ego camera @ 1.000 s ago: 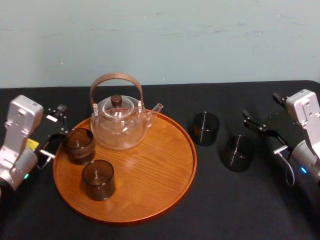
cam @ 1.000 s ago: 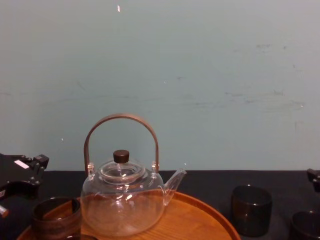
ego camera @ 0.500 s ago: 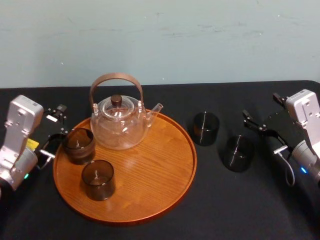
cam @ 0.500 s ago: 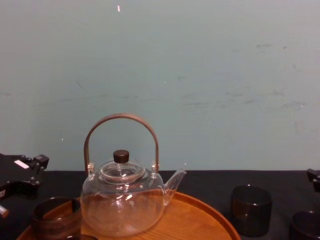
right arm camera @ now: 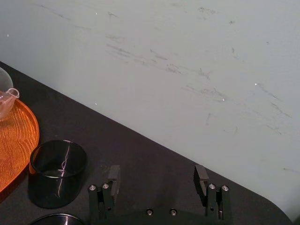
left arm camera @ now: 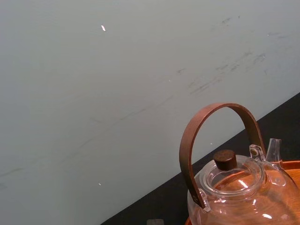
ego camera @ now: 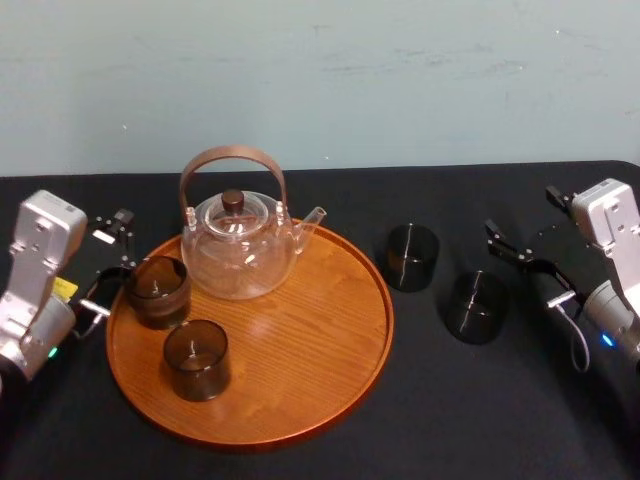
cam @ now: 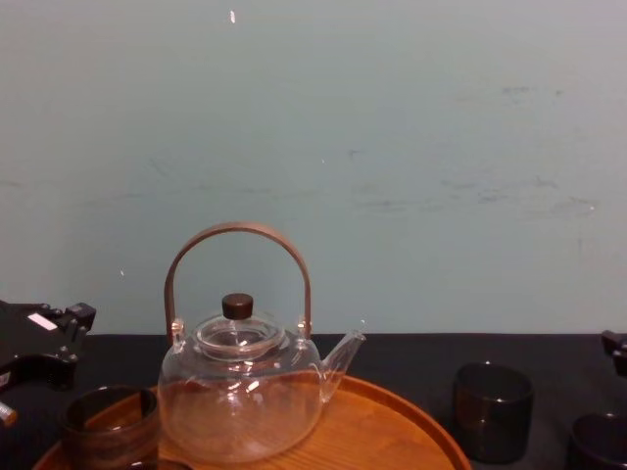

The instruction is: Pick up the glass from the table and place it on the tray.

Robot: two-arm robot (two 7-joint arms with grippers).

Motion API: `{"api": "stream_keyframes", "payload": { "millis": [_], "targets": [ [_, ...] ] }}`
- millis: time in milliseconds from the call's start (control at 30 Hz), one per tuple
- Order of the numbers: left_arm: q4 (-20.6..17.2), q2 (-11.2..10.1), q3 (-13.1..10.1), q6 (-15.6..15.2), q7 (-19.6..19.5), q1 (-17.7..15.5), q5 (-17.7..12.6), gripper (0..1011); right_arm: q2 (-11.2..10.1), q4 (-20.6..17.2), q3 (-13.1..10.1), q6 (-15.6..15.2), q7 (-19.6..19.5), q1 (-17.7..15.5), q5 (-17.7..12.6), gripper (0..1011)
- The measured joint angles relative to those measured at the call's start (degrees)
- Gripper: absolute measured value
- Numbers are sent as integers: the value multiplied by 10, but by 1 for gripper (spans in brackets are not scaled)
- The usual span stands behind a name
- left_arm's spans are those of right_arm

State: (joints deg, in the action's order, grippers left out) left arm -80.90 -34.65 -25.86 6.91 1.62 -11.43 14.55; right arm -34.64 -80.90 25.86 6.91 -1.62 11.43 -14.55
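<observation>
**Right jaws open, left jaws shut, both empty, two dark glasses beside the tray**

The right gripper (right arm camera: 157, 179) hung low over the right part of the black counter (ego camera: 330, 440); its jaws stood wide apart with nothing between them and touched nothing. A dark glass (ego camera: 476, 306) stood upright on the counter near that gripper; a second dark glass (ego camera: 412, 257) stood upright between it and the tray (ego camera: 330, 340), apart from both. The left gripper (cam: 71, 336) sat by the tray's left edge; its jaws were shut and held nothing. A brown glass (ego camera: 157, 290) on the tray stood just beside them, but whether they touched it could not be told. Another brown glass (ego camera: 196, 358) stood nearer the front of the tray; the clear teapot (ego camera: 238, 245) with its brown arched handle stood at the back. A small white label (cam: 41, 320) lay on the left gripper's upper finger and a yellow tag (ego camera: 63, 289) on its wrist; any writing on either was too small to read.
</observation>
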Motion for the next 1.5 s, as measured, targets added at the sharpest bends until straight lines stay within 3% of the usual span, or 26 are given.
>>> {"api": "stream_keyframes", "payload": {
  "millis": [433,733,1067,1233,1500],
  "targets": [
    [0,0,0,0,0,0,0,0,0,0,0,0,0,0,0,1002],
    [0,0,0,0,0,0,0,0,3,-8,-15,12,18,-13,1,1002],
    [0,0,0,0,0,0,0,0,-13,-69,-38,3,45,-67,-25,1002],
    [0,0,0,0,0,0,0,0,-24,-108,-51,-1,62,-109,-44,1002],
    [0,0,0,0,0,0,0,0,-33,-146,-60,-12,73,-155,-51,1002]
  ]
}}
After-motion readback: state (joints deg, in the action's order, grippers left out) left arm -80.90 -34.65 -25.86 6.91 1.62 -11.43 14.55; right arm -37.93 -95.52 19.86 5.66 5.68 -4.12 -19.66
